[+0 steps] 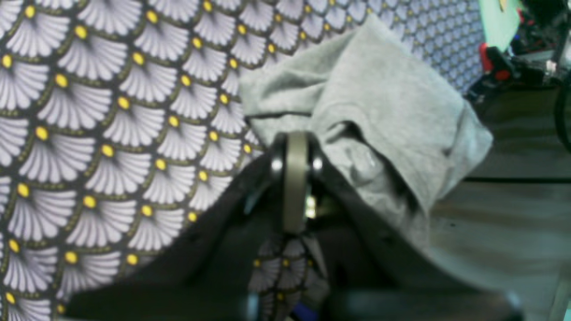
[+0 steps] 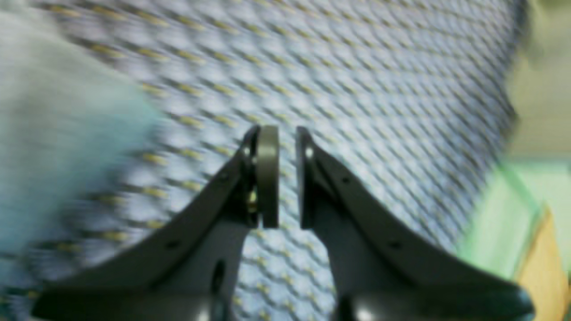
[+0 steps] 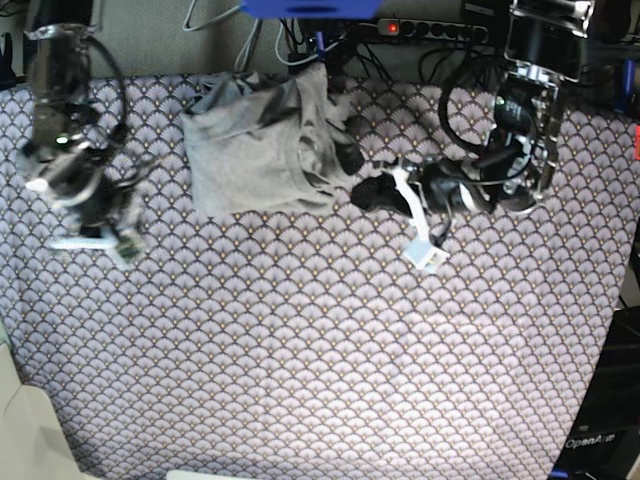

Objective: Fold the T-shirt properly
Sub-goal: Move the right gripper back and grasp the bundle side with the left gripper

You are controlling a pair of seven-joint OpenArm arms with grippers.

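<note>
The light grey T-shirt (image 3: 255, 150) lies bunched in a rough rectangle near the back edge of the table. In the left wrist view, the T-shirt (image 1: 383, 102) rises just beyond the fingertips and drapes down along the right finger. My left gripper (image 1: 295, 138) is shut, and its tips hold nothing. From the base camera, the left gripper (image 3: 350, 155) is at the shirt's right side. My right gripper (image 2: 287, 133) hangs over bare patterned cloth, its jaws a narrow gap apart and holding nothing. The right gripper (image 3: 125, 248) stands well left of the shirt.
A purple-white scallop-patterned cloth (image 3: 320, 340) covers the whole table. Cables and a power strip (image 3: 430, 28) run along the back edge. A pale grey blur (image 2: 44, 111) fills the left of the right wrist view, and a green edge (image 2: 504, 214) shows at its right.
</note>
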